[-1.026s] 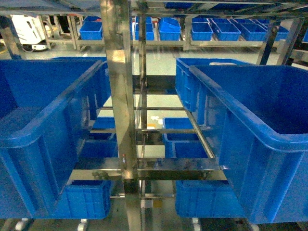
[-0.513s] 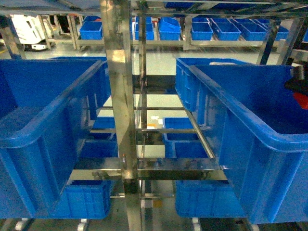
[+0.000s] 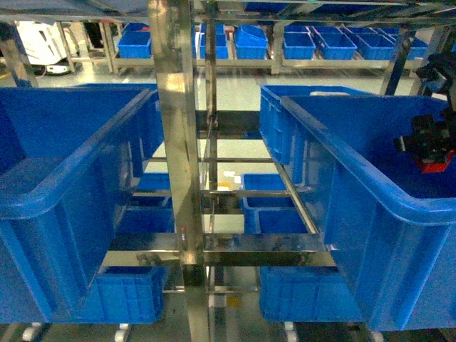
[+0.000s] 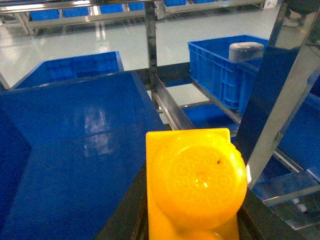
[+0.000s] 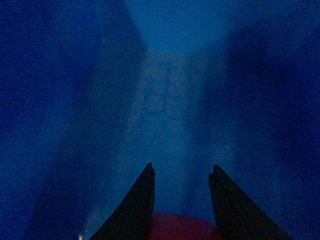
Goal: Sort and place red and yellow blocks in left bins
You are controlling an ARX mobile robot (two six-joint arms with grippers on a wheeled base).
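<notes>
Left claw (image 4: 192,227) grasping yellow brick (image 4: 192,187), hovering beside left blue crate (image 4: 75,150). Right claw (image 5: 181,175) apparently clenched on red block (image 5: 180,227), inside right crate (image 3: 370,206). Advice: centre brick over crate interior before letting go.

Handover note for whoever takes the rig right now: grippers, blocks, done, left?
Left gripper: jaws shut on yellow brick, held beside the left crate; out of the head view.
Right gripper: inside the right crate, jaws around what looks like a red block.
Done: both pieces picked. No block shows in the left crate.
Left: release the brick into the left crate; bring the red block over to the left side and drop it.
</notes>
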